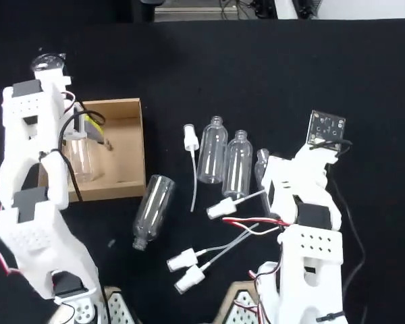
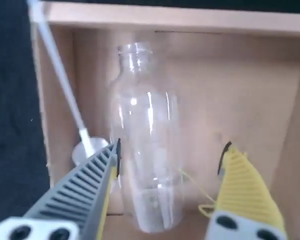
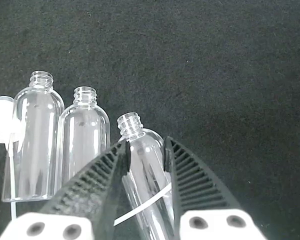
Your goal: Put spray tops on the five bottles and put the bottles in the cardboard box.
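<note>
A capless clear bottle point(image 2: 147, 130) lies inside the cardboard box point(image 1: 125, 145), beside a loose spray top point(image 2: 84, 151) with its long tube. My left gripper point(image 2: 170, 147) hangs open over that bottle, one finger at its side and the other apart from it. Three more capless bottles lie mid-table: one point(image 1: 212, 148), a second point(image 1: 237, 164), and a third point(image 3: 140, 150), tilted, which my right gripper point(image 3: 145, 145) hangs over. A fifth bottle point(image 1: 152, 208) lies just in front of the box. Spray tops lie loose at the back point(image 1: 190, 138), in the middle point(image 1: 223, 208) and near the front point(image 1: 183, 259).
The black table surface point(image 1: 270, 74) stretches behind the bottles. Another loose spray top point(image 1: 191, 278) lies close to the arm bases. Thin white tubes point(image 1: 229, 246) and red wires point(image 1: 253, 226) cross the table in front of the right arm.
</note>
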Available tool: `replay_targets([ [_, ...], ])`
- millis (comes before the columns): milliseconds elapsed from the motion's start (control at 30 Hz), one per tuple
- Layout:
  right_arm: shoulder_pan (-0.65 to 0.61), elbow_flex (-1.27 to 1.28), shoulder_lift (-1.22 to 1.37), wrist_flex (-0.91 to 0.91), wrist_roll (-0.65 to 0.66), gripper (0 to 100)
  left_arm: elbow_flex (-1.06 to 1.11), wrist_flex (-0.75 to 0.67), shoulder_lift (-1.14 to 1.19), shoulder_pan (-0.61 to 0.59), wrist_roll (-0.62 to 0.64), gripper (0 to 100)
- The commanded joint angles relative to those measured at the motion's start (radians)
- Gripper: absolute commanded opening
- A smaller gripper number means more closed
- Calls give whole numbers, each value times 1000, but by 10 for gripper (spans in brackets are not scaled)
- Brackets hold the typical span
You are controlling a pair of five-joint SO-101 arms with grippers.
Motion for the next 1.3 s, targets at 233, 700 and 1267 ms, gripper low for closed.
replay_targets([
  [233, 18, -12, -16, -28, 0, 99, -119, -11, 104, 4, 2, 306],
  [700, 18, -12, -16, -28, 0, 99, -223, 103, 63, 96, -38, 26],
  [1267, 17, -16, -18, -21, -8, 99, -450, 417, -316, -254, -130, 30],
])
